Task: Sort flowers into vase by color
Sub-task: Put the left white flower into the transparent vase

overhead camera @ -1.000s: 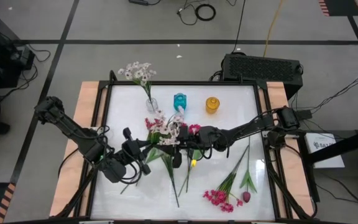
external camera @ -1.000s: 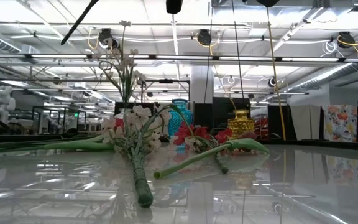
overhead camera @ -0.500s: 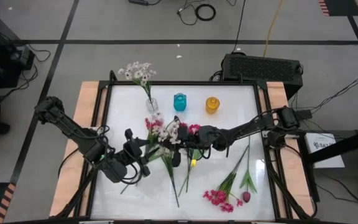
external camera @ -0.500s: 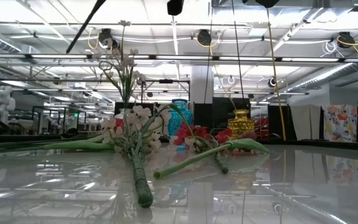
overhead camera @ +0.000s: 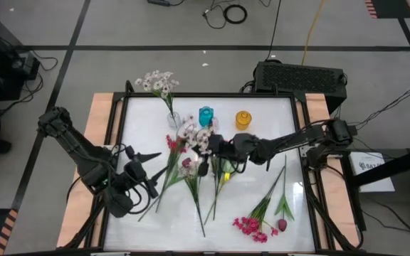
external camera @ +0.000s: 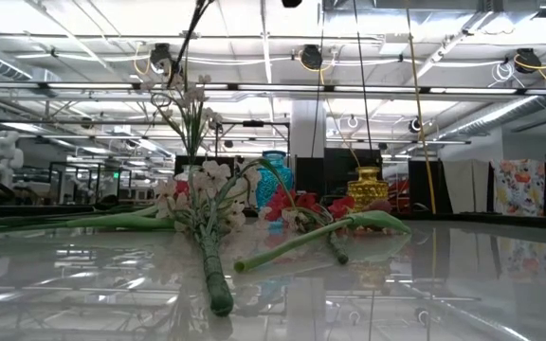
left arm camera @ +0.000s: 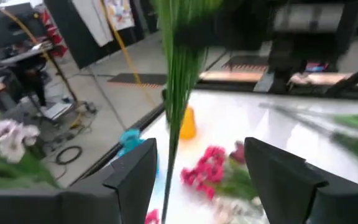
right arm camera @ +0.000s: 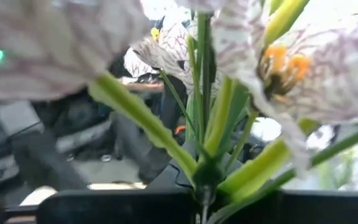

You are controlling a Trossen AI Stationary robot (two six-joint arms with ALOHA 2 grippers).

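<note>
Looking down on the white table (overhead camera: 141, 107), we find our right claw (overhead camera: 206, 145) near the middle, a little toward the far side, clamped shut on the white sprig (overhead camera: 195, 134). Its pale blossoms sit just near of the blue vase (overhead camera: 206, 116), and its green stem trails back toward the near left. In the right wrist view the white sprig's petals and stem fill the picture right at the fingers.

Our left claw (overhead camera: 153, 155) is off to the near left, its fingers (left arm camera: 132, 180) spread wide and holding nothing; in its wrist view a green stem (left arm camera: 178, 81) hangs between them without touching either.

On the far side three vases stand in a row: a clear vase (overhead camera: 174, 119) at the left with a white bunch (overhead camera: 157, 82) already in it, the blue vase in the middle, and a yellow vase (overhead camera: 243, 119) at the right.

More flowers lie flat on the table. A loose pile (overhead camera: 191, 167) of pink and white sprigs lies around the middle, beside our right claw. Well apart, at the near right, lie a magenta cluster (overhead camera: 248, 226) and a dark maroon tulip (overhead camera: 282, 225), their stems pointing toward the far side.
</note>
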